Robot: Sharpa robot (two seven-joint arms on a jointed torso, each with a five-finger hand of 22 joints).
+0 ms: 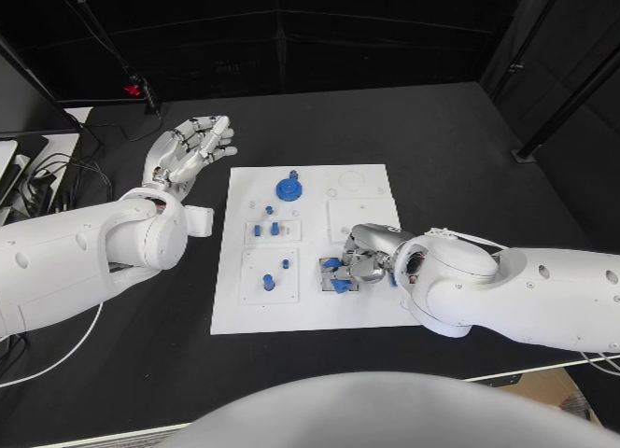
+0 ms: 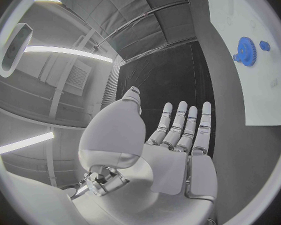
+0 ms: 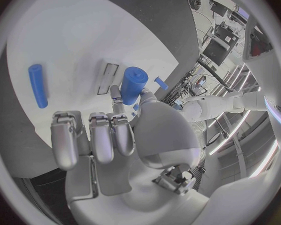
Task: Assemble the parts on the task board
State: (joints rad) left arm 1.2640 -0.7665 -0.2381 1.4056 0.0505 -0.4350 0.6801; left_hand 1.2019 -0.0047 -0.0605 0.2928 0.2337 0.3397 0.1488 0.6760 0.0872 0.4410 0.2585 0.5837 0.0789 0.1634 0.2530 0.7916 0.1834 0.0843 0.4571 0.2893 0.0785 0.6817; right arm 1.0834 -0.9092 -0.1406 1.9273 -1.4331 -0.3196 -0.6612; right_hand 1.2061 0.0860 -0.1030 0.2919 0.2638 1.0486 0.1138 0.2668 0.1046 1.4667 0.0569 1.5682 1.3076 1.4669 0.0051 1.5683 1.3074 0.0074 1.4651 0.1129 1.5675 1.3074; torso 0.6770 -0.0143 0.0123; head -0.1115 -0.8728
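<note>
The white task board point(image 1: 310, 313) lies in the middle of the black table. A blue gear point(image 1: 291, 189) sits near its far edge, and small blue pegs point(image 1: 266, 229) stand in its left panels. My right hand point(image 1: 360, 261) rests over the board's right middle. In the right wrist view it pinches a short blue cylinder point(image 3: 133, 84) between thumb and a finger, beside a narrow slot point(image 3: 107, 77). A blue peg point(image 3: 37, 85) lies loose on the board nearby. My left hand point(image 1: 189, 149) hovers left of the board's far corner with fingers straight and apart, holding nothing.
Cables and equipment point(image 1: 35, 182) sit at the table's left edge. The left wrist view shows the board's edge point(image 2: 256, 100) with the blue gear point(image 2: 245, 49) and a smaller blue piece point(image 2: 264, 45). Bare black table point(image 1: 431, 131) lies beyond and right of the board.
</note>
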